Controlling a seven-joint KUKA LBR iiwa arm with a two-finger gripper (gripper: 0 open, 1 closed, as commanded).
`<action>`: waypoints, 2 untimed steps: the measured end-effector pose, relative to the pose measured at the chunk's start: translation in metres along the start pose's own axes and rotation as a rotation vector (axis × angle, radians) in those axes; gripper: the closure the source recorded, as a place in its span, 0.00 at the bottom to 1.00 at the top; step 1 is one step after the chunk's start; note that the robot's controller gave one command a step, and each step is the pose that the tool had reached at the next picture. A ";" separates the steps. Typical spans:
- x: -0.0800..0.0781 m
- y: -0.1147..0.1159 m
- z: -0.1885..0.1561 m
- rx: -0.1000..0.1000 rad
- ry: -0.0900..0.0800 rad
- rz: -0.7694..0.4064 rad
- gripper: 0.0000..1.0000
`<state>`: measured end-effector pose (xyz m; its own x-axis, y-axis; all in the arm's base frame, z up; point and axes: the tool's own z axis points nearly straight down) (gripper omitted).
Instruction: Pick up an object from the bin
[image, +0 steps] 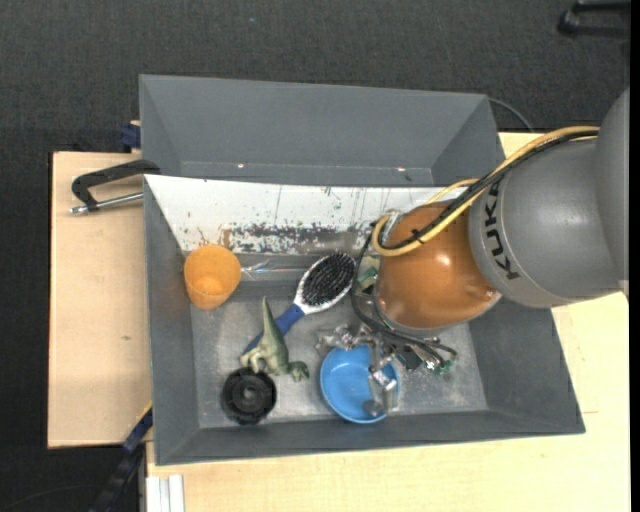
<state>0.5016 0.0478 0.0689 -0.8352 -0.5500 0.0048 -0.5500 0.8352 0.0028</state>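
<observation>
Orange cup (211, 277), blue bowl (345, 386), green dinosaur (270, 346), black disc (247, 394)

Cup (211, 277) left, brush (322, 285) to its rt — dino (270, 350) behind disc (247, 395), bowl (345, 390) rt of both.

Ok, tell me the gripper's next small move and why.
Probably ease straight down and try gripping the rim of the blue bowl: the gripper sits over its right edge near the front wall of the bin, and the toy dinosaur and black cap lie apart to the left.
</observation>
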 end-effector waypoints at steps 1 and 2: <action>-0.001 0.000 -0.001 0.002 -0.005 0.002 0.00; -0.002 0.001 -0.001 0.002 -0.007 0.004 0.00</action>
<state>0.5028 0.0496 0.0701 -0.8372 -0.5469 -0.0018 -0.5469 0.8372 0.0010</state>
